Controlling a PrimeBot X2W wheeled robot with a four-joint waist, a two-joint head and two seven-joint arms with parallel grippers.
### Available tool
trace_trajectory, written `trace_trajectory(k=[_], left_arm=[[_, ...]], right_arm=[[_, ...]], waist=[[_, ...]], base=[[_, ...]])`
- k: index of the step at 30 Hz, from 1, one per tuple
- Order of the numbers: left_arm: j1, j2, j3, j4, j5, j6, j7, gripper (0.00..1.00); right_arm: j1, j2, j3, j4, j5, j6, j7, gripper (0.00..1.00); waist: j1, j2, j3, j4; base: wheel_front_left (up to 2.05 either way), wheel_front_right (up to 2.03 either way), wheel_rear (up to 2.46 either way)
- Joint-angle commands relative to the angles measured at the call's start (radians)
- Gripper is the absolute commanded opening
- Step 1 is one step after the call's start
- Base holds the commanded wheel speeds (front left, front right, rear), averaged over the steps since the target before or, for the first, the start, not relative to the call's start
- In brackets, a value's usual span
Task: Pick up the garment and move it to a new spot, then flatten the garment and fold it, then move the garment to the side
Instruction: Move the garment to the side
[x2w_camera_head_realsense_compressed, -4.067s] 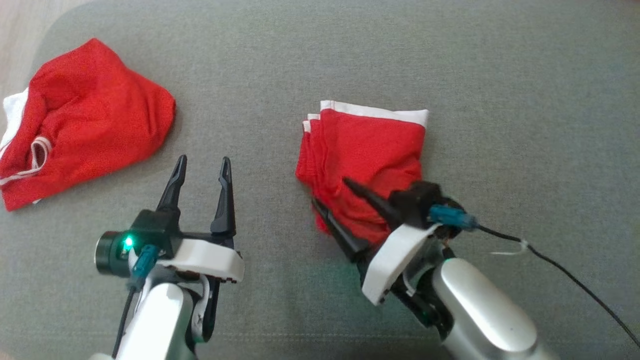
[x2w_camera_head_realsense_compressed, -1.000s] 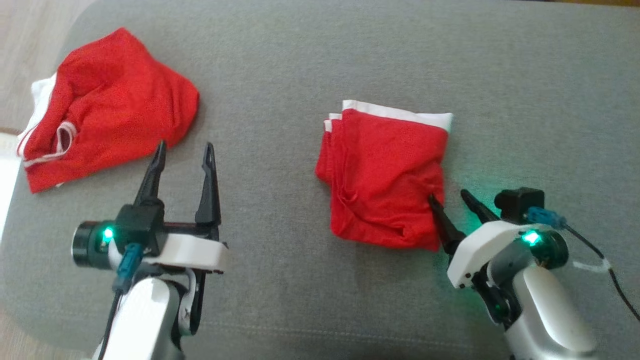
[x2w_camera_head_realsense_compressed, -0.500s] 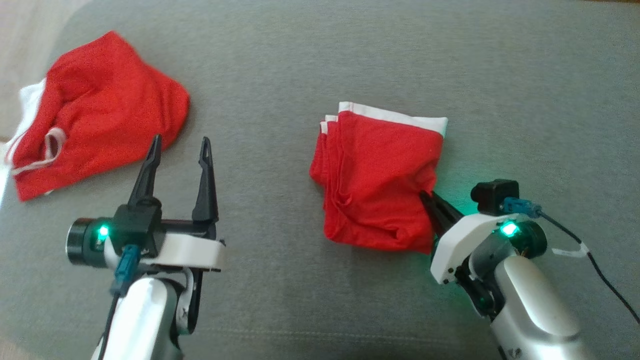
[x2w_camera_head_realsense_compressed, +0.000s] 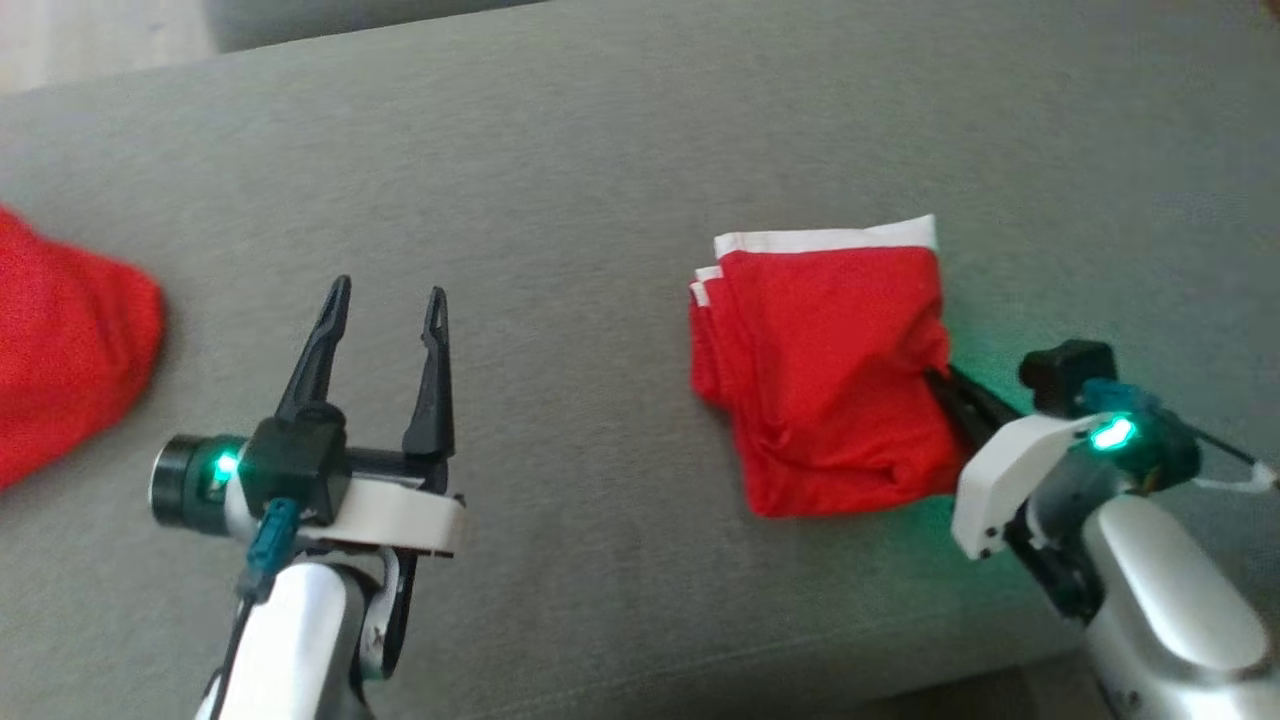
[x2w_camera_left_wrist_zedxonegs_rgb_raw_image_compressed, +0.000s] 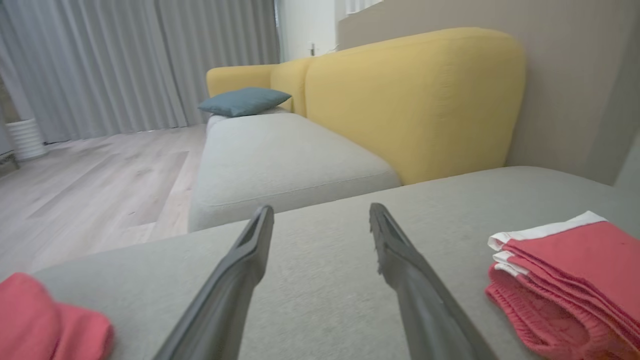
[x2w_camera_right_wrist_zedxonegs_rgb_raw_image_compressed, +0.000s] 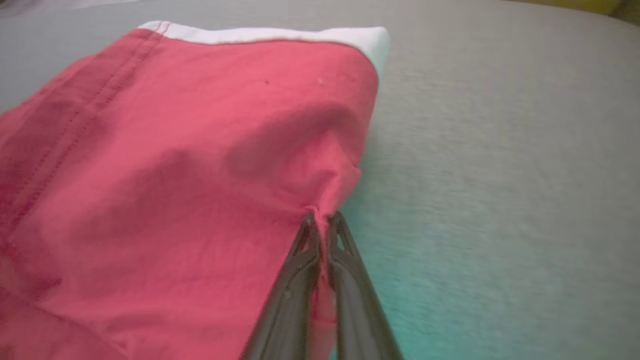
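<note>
Red cloth puckers into a small tuck between the two dark fingers of the right claw (x2w_camera_right_wrist_zedxonegs_rgb_raw_image_compressed: 320, 216), which is closed almost tip to tip on the right-hand edge of the folded red fabric garment with a white band (x2w_camera_head_realsense_compressed: 830, 380). The pinch takes in only the border, roughly halfway along that side. The rest of the garment lies flat on the grey woven sofa seat (x2w_camera_head_realsense_compressed: 600, 150), right of centre in the head view, with its layered white band on the far side.

The left claw (x2w_camera_head_realsense_compressed: 388, 290) hangs over bare seat well to the left of the garment. Its fingers are spread wide, it has nothing between them and it touches no cloth. Further left, at the edge of the head view, lies a second, crumpled red cloth heap (x2w_camera_head_realsense_compressed: 70, 350), well apart from both claws.

Judging by the neat stack of layers, the pick-up, the flattening and the fold look done. What appears to remain is the last step, carrying or dragging the folded garment to the side. With so narrow a hold on one edge, the stack could slide open as it goes.
</note>
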Motion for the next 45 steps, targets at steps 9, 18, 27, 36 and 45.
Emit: trace_trajectory(k=[9, 18, 27, 36, 45], left_arm=[[-0.118, 0.007, -0.015, -0.037, 0.044, -0.032, -0.012, 1.0], [-0.218, 0.017, -0.063, -0.054, 0.08, -0.07, -0.008, 1.0], [-0.299, 0.027, -0.096, -0.086, 0.114, -0.088, 0.018, 1.0], [-0.346, 0.034, -0.12, -0.1, 0.128, -0.105, 0.033, 1.0], [-0.367, 0.027, -0.137, -0.075, 0.116, -0.11, 0.017, 1.0]], right_arm=[[-0.161, -0.109, -0.094, 0.02, 0.006, 0.004, -0.049, 0.0], [-0.302, -0.159, -0.204, 0.122, 0.016, 0.004, -0.13, 0.0], [-0.361, -0.161, -0.335, 0.164, 0.004, 0.004, -0.183, 0.0], [-0.387, -0.148, -0.459, 0.192, -0.028, 0.004, -0.218, 0.0], [-0.399, -0.12, -0.566, 0.22, -0.108, 0.004, -0.255, 1.0]], waist=[[0.0, 0.0, 0.11, -0.134], [0.0, 0.0, 0.214, -0.172], [0.0, 0.0, 0.309, -0.186], [0.0, 0.0, 0.381, -0.188], [0.0, 0.0, 0.388, -0.158]], base=[[0.0, 0.0, 0.0], [0.0, 0.0, 0.0], [0.0, 0.0, 0.0], [0.0, 0.0, 0.0], [0.0, 0.0, 0.0]])
